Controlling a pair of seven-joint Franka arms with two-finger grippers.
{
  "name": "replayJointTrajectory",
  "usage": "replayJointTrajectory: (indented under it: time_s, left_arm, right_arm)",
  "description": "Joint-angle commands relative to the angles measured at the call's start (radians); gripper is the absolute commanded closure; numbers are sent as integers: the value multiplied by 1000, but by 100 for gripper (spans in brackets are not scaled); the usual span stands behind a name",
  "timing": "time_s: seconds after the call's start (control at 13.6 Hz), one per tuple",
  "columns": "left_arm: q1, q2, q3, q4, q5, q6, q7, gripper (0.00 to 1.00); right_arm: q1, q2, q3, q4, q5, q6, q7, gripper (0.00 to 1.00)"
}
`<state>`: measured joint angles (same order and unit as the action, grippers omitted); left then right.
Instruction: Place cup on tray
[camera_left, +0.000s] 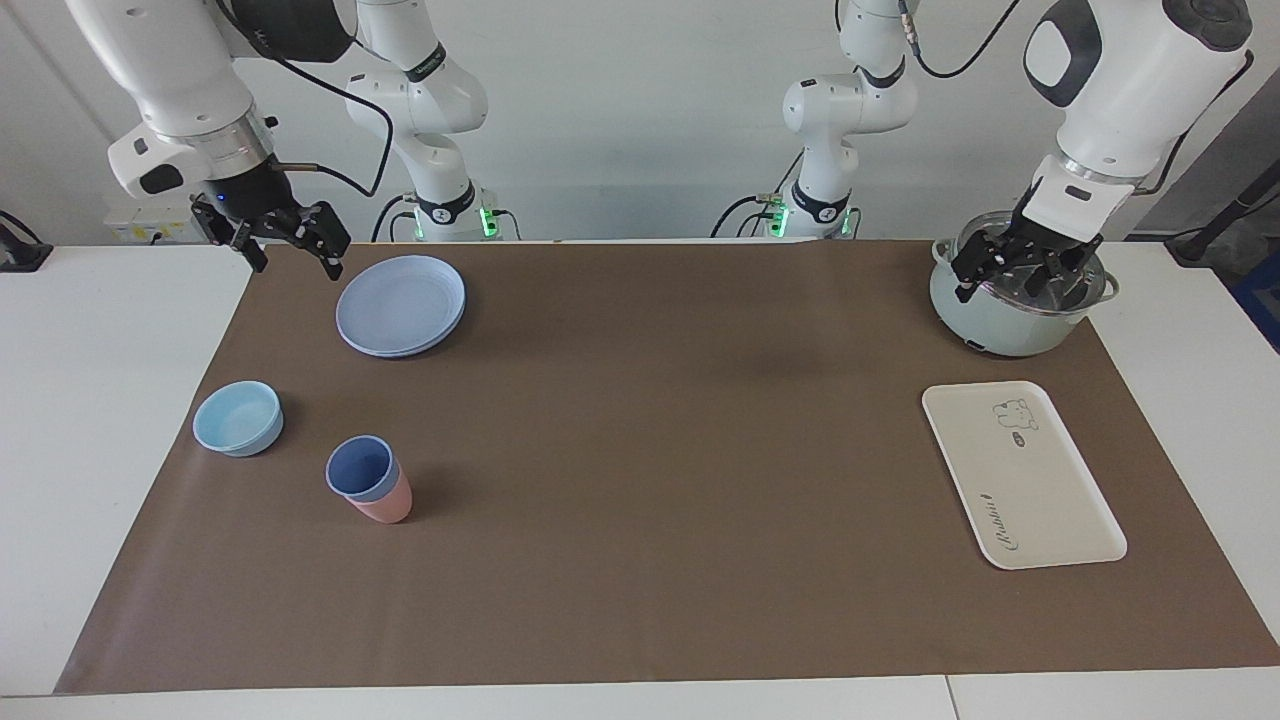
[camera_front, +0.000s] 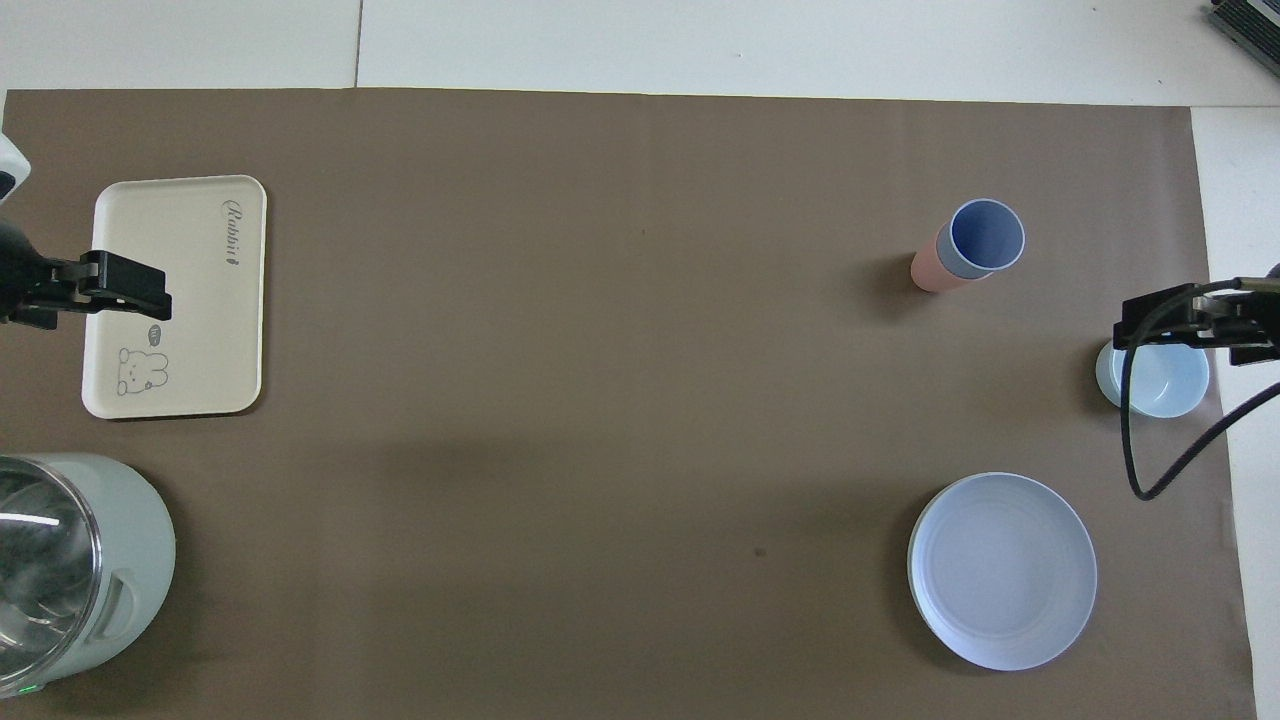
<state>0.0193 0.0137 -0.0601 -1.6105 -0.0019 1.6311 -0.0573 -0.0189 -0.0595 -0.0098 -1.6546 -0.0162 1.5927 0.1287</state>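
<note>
One periwinkle cup (camera_left: 361, 467), matte, tapered, nested in pink cup (camera_left: 384, 503); tray (camera_left: 1021, 473) bare; both pincers open.

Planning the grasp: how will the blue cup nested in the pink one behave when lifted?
The blue cup looks like light, stiff plastic. It sits nested in the pink cup, which may lift along with it. The stack is tall and narrow, so a sideways nudge could tip it.

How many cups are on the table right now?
2, nested at the right arm's end: the periwinkle cup sits inside the salmon-pink cup, farther from the robots than the plate. Another could hide beneath.
</note>
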Motion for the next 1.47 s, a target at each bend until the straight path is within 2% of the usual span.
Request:
replayJointTrajectory:
  time_s: [0.0,0.29,0.44,0.74,0.96,1.18,1.4]
  left_arm:
    - [10,-35,-1,-48,-4,33,17,0]
    - [10,-35,-1,-49,-4,36,19,0]
    - [10,-34,-1,-46,-4,32,19,0]
    - [8,-34,-1,-46,-4,33,19,0]
    - [2,-34,-1,-45,-4,30,14,0]
    - [-4,-34,-1,-45,-4,29,17,0]
    - [-2,-34,-1,-42,-4,30,13,0]
  right_arm:
    - [-6,-13,4,-7,21,-8,-4,0]
    - [-12,-11,8,-11,24,33,-33,0]
    - [-50,-16,2,-51,64,131,-301,0]
    - [-131,-56,2,-244,191,395,-698,0]
    - [-187,-22,-1,-332,384,545,-1026,0]
    - [-214,30,-1,-392,591,642,-1237,0]
    - [-252,154,-1,-392,871,679,-1589,0]
